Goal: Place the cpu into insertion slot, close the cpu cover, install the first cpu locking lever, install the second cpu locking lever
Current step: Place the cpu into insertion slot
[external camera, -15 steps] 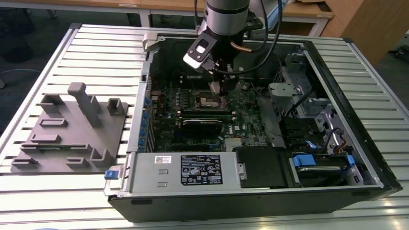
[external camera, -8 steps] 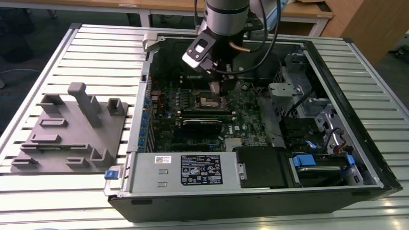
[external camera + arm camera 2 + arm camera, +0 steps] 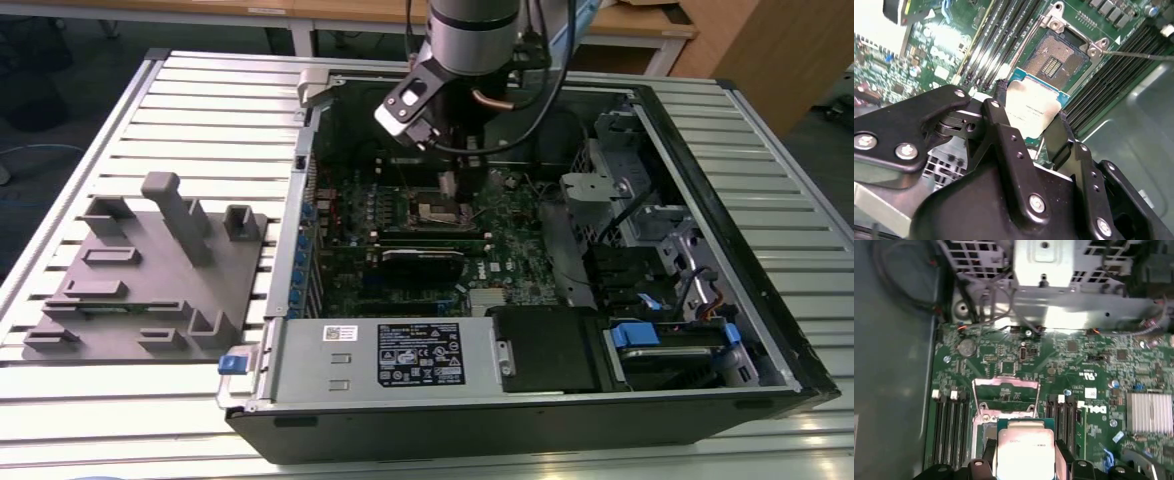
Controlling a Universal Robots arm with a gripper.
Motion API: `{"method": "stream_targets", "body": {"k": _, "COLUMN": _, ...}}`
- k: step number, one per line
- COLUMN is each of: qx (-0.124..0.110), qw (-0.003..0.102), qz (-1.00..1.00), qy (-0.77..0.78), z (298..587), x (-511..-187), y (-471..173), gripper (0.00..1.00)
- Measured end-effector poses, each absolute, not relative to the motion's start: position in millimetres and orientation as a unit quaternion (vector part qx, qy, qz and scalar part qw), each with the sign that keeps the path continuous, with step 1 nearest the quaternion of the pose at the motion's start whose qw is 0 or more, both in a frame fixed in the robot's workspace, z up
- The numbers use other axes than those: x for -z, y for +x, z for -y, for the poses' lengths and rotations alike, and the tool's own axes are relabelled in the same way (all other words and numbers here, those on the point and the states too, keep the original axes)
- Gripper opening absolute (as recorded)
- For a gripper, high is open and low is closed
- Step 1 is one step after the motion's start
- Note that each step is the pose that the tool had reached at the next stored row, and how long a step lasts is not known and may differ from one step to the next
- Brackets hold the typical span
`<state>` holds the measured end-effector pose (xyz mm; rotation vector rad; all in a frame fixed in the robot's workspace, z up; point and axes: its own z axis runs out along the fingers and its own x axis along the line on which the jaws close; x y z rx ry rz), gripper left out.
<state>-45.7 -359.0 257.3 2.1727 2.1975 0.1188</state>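
Several memory slots point(image 3: 949, 425) flank the insertion slot point(image 3: 1059, 60); claw point(image 3: 1031, 104) grips the cpu point(image 3: 1026, 450).

The cpu point(image 3: 1032, 114) is showing a silvery-tan top edged in green, the pincer point(image 3: 1030, 104) is showing black, the motherboard point(image 3: 1004, 355) is showing green, the table point(image 3: 200, 100) is showing pale ribbed slats.

Arm point(image 3: 474, 25): silver-grey round tube ending in a darker band.
Wrist point(image 3: 447, 85): black housing with a pale grey camera box point(image 3: 407, 105) on its side.
Cables point(image 3: 567, 50): black, looping alongside the wrist.
Claw point(image 3: 1030, 112): matte black, angular linkage plates and fingers point(image 3: 1004, 130).
Screws point(image 3: 1037, 202): round silver heads at the pivots.
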Motion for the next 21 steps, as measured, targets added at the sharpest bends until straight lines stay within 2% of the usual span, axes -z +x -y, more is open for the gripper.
{"method": "stream_targets", "body": {"k": 11, "qx": -0.036, "qw": 0.027, "qz": -0.653, "qy": 0.756, "z": 359.0, "x": -255.6, "y": -45.9, "gripper": 0.54}}
{"method": "stream_targets", "body": {"k": 21, "qx": -0.039, "qw": 0.024, "qz": -0.674, "qy": 0.737, "z": 358.9, "x": -252.4, "y": -47.8, "gripper": 0.54}}
